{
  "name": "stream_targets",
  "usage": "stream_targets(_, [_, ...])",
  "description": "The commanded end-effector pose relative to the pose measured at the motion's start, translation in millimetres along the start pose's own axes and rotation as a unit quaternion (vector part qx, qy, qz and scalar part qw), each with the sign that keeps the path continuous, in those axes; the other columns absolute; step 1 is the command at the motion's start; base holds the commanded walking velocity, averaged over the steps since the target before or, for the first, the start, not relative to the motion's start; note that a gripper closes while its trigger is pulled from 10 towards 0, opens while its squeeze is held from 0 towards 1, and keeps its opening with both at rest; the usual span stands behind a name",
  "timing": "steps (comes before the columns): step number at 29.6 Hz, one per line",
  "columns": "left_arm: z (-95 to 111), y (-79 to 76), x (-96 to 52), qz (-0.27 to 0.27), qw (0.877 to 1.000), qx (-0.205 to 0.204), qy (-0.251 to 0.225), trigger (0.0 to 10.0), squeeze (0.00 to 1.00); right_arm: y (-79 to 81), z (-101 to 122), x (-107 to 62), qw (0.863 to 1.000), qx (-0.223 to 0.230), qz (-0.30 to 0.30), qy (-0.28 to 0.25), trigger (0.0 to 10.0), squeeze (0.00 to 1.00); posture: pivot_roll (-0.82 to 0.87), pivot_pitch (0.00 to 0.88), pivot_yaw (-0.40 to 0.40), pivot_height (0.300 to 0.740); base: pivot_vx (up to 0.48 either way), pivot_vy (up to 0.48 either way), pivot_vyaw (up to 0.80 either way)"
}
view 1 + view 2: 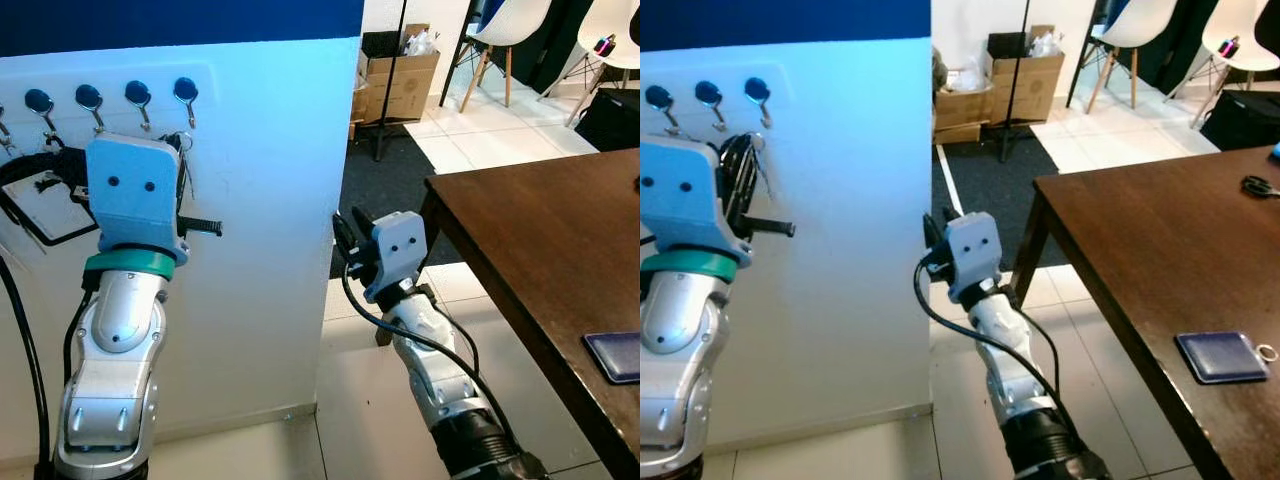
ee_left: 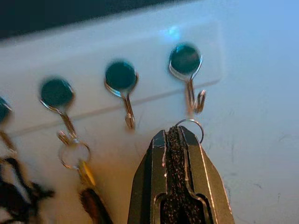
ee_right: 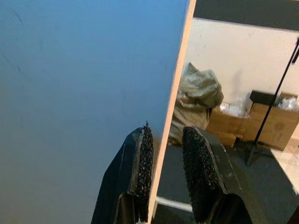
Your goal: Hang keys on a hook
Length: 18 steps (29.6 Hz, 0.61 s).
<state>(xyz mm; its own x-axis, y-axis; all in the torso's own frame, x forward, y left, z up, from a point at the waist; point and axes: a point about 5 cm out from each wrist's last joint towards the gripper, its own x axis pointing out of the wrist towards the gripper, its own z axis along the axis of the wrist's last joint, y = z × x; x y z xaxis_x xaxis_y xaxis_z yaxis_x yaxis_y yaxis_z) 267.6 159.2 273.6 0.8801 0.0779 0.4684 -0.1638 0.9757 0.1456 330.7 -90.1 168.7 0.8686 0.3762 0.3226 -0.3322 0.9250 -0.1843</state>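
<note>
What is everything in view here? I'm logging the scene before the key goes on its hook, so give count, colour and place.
hooks: four in the left wrist view, metal on dark round bases, in a row on the white panel
key ring: one, silver, at the left gripper's tips just below the end hook
hung keys: one set, on another hook along the row
table: one, dark brown, to the robot's right
blue case: one, on the table
cardboard boxes: brown, on the floor behind
left gripper: shut on the key ring
right gripper: open, by the panel's edge
</note>
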Motion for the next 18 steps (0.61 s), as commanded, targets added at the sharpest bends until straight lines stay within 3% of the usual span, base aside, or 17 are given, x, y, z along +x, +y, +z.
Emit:
stream_targets(1, [-2,4.5,-2.4,-0.002,1.000,-0.009,0.012,10.0,0.00,0.7,-2,-3.6,1.000,-0.003,0.005,0.010,10.0,0.00,0.00,0.036,0.080,0.740,0.000,0.000,0.00])
stream_targets(5, [8,20.5,-3.8,-0.004,1.000,0.017,-0.010,10.0,0.00,-12.3,1,-23.7,1.000,-0.004,-0.013,0.016,10.0,0.00,0.00,0.039,0.066,0.740,0.000,0.000,0.00])
stream_targets(11, [17,35.0,-11.6,-0.003,0.999,0.029,-0.016,10.0,0.00,-17.0,11,-41.1,1.000,0.003,-0.011,0.016,10.0,0.00,-0.01,0.044,0.055,0.740,0.000,0.000,0.00])
stream_targets(17, [19,36.3,-16.2,-0.014,1.000,0.016,-0.009,10.0,0.00,-19.6,13,-46.9,1.000,0.008,-0.002,0.021,10.0,0.00,-0.02,0.049,0.045,0.740,0.000,0.000,0.00])
stream_targets(18, [15,28.6,-25.3,-0.070,0.997,-0.008,0.011,10.0,0.00,-24.3,10,-45.2,0.999,0.016,-0.003,0.030,10.0,0.00,-0.03,0.055,0.027,0.740,0.000,0.000,0.00])
